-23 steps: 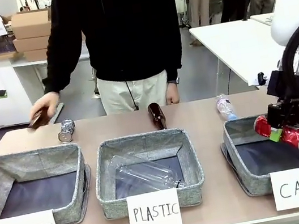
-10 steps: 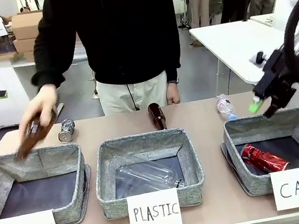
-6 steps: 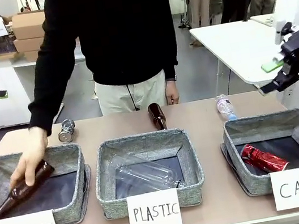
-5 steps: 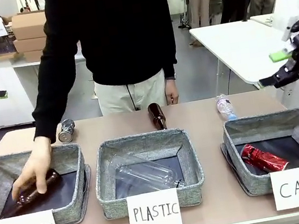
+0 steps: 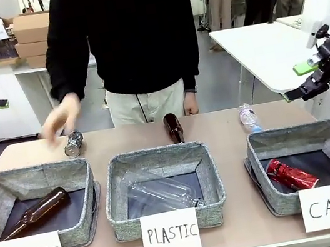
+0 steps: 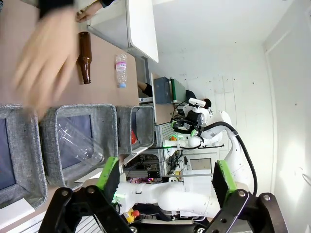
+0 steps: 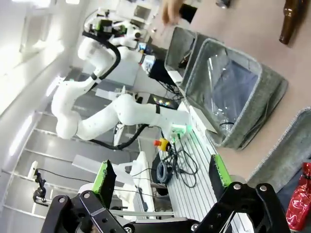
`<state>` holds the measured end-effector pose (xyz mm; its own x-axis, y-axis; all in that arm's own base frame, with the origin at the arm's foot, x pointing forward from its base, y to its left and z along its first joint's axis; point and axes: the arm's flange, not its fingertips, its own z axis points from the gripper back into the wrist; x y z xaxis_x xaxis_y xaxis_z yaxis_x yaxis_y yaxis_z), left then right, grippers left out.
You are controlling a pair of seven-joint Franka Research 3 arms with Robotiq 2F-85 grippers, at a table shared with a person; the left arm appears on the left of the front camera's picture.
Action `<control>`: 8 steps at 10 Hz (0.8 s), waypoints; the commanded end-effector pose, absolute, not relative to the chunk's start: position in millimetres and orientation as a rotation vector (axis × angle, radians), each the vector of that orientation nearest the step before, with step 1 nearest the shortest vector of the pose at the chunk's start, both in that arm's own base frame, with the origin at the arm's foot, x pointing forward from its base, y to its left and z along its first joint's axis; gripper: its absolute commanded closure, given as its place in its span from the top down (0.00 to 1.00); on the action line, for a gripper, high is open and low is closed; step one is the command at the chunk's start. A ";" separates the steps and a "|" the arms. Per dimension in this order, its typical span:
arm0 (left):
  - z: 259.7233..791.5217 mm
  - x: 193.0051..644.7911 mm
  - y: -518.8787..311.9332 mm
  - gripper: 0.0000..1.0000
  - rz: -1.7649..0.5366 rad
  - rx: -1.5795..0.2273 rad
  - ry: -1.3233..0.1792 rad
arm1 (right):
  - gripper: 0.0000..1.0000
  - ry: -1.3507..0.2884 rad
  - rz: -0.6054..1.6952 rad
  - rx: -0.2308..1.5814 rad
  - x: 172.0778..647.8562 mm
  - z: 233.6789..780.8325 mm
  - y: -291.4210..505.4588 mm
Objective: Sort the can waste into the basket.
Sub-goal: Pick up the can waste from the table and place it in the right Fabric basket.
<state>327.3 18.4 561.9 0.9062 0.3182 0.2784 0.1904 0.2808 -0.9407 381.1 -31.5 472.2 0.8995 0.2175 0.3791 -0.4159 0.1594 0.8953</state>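
The right hand [image 5: 302, 80] hangs wide open and empty up behind the basket [image 5: 293, 133], in which the red can [image 5: 291, 174] lies; the left hand [image 6: 165, 177] is wide open too, and the crushed can [image 5: 73, 144] apparently rests on the bench [image 5: 215, 121].

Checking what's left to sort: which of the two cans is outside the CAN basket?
The crushed silvery can, loose on the table behind the BOTTLE basket; the red can already lies inside the CAN basket.
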 end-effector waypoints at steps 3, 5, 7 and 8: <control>562.1 328.5 16.5 1.00 0.071 -1.319 -0.486 | 1.00 -0.167 0.436 1.319 379.9 477.8 -34.1; 562.1 328.5 16.5 1.00 0.071 -1.319 -0.486 | 1.00 -0.167 0.436 1.319 379.9 477.8 -34.1; 562.1 328.5 16.5 1.00 0.071 -1.319 -0.486 | 1.00 -0.167 0.436 1.319 379.9 477.8 -34.1; 562.1 328.5 16.5 1.00 0.071 -1.319 -0.486 | 1.00 -0.167 0.436 1.319 379.9 477.8 -34.1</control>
